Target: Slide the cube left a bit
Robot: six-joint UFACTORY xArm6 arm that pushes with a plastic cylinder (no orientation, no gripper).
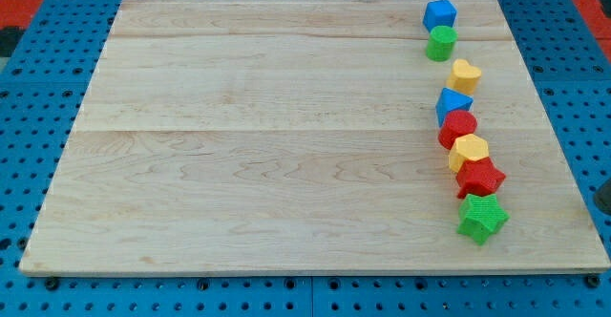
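Blue cube (440, 13) sits at the pale wooden counter's (267, 136) top right, touching the green cylinder (441, 42) just below. My tip is barely visible, a dark sliver at the view's right edge (605, 196), well apart from the cube. No pincer fitted, so no opening to report.

No lettering I can read anywhere, no labels, brands, numbers or signs on my wooden board (286, 145), nothing printed on the blocks
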